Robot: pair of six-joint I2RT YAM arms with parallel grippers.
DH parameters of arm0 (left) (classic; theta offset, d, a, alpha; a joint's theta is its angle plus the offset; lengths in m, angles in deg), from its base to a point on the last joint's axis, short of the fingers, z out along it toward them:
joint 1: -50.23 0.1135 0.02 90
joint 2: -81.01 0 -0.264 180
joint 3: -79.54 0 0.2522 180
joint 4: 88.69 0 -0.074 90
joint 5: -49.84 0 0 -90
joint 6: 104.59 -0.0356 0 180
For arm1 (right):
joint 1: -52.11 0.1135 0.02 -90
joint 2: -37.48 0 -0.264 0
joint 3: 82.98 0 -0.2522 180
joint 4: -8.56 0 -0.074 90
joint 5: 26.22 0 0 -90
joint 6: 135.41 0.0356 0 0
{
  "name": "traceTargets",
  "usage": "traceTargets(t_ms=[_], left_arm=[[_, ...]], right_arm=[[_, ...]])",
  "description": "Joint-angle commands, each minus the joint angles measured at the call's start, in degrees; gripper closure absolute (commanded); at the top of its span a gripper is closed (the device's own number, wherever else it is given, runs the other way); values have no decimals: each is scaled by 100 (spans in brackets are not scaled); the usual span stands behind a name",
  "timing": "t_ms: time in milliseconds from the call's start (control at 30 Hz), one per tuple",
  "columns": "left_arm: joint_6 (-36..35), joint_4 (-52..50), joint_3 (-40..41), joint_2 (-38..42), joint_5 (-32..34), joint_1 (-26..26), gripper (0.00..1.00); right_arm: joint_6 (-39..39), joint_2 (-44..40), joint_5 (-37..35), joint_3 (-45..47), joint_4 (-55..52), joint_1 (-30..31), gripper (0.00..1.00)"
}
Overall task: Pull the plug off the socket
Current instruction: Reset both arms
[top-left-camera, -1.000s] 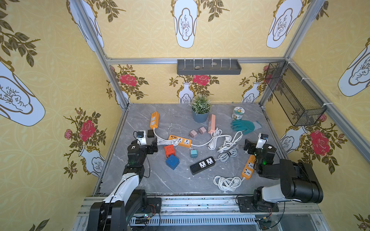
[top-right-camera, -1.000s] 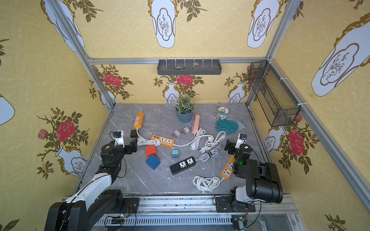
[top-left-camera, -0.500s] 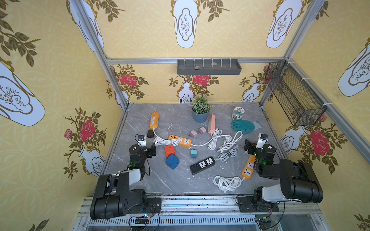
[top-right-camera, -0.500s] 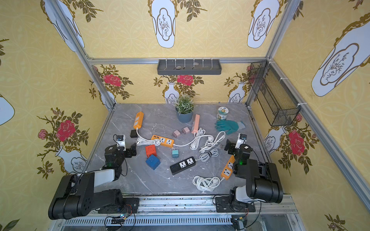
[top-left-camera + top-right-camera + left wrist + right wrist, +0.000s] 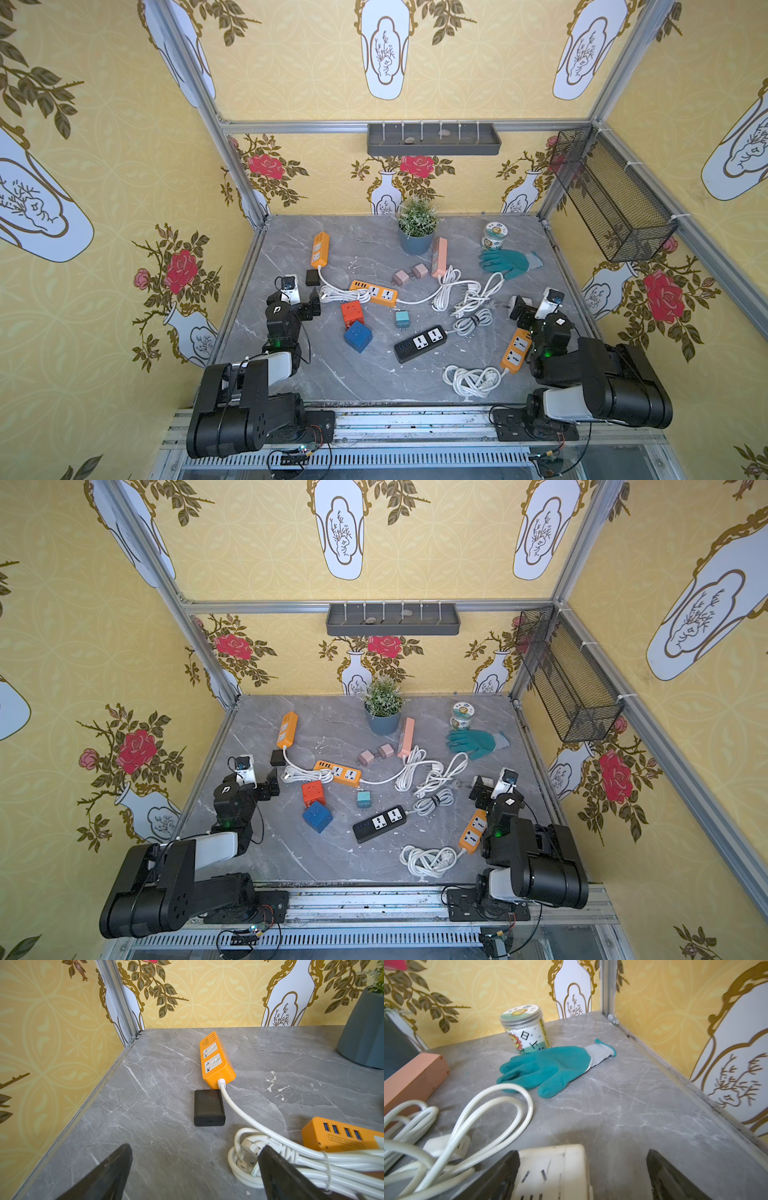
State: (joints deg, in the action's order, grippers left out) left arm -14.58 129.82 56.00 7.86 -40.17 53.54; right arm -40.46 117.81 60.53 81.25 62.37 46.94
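The black plug (image 5: pixel 208 1108) lies flat on the grey table, just off the cord end of an orange socket strip (image 5: pixel 216 1059); its prongs point at the strip and it is not in any outlet. Both top views show the plug (image 5: pixel 312 277) (image 5: pixel 276 757) and the strip (image 5: pixel 320 249) (image 5: pixel 287 729) at the back left. My left gripper (image 5: pixel 193 1157) (image 5: pixel 314 302) is open and empty, a short way in front of the plug. My right gripper (image 5: pixel 583 1159) (image 5: pixel 518 309) is open at the right side, with a white socket block (image 5: pixel 552 1169) lying loose against one finger.
A coiled white cord (image 5: pixel 270 1153) and a second orange strip (image 5: pixel 340 1136) lie beside my left gripper. Red (image 5: pixel 352 312) and blue (image 5: pixel 357 336) cubes, a black strip (image 5: pixel 420 344), cord bundles, a teal glove (image 5: pixel 550 1068), a jar (image 5: pixel 525 1028) and a potted plant (image 5: pixel 417 226) crowd the table.
My left arm has folded back toward its base, the gripper staying low, open and empty near the plug. The right arm has moved slightly.
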Motion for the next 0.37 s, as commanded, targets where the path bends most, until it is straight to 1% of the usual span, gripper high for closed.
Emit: traceTargets(t_ms=[0,100,233,333], left_arm=[[-54,192,38,-7,13,-6,0],[-54,195,42,-2,10,-6,0],[-54,191,41,-3,10,-6,0],[-52,191,34,-3,8,-6,0]], right_arm=[[77,8,-337,-28,416,79,2],[67,26,-393,-90,334,112,2],[-37,8,-542,15,517,275,2],[-23,26,-582,9,535,291,2]])
